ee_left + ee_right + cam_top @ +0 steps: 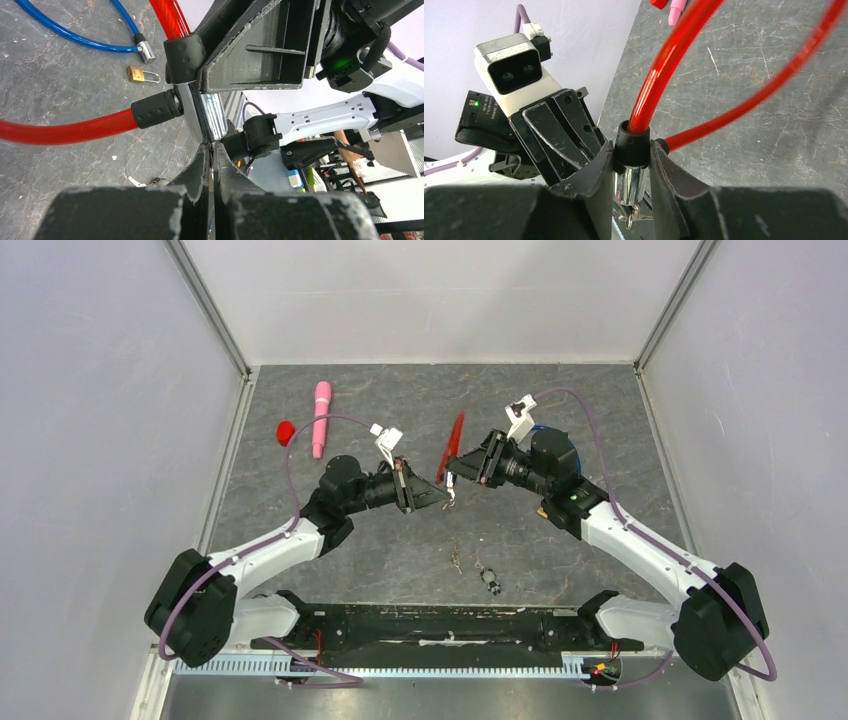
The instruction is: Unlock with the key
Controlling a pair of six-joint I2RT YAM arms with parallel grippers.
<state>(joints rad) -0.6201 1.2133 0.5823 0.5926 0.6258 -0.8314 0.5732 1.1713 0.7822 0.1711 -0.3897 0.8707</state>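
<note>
- Spanning the walled cell, the grey stone-patterned table (560, 530) carries everything here.
- The left arm (270, 545) and right arm (640, 540) reach inward and meet nose to nose above the middle of the table.
- The red cable lock (664, 60) is held up between them, its cable looping away over the table.
- A blue cable (75, 36) lies on the table beyond the lock in the left wrist view.
- A pink tube (322, 418) lies at the far left, a red cap (285, 432) just beside it.
- The right fingers (596, 170) stand narrow, pressed against both sides of the lock's black collar (631, 147).
- The left fingers (200, 170) are pressed together, tips at the end of the chrome cylinder (207, 112). Whether a key is pinched there cannot be told.
- A brass padlock (135, 74) lies near the blue cable's end.
- A small key ring (631, 217) hangs at the cylinder's lower end.
- Some loose keys (457, 562) lie on the table nearer the arm bases.
</note>
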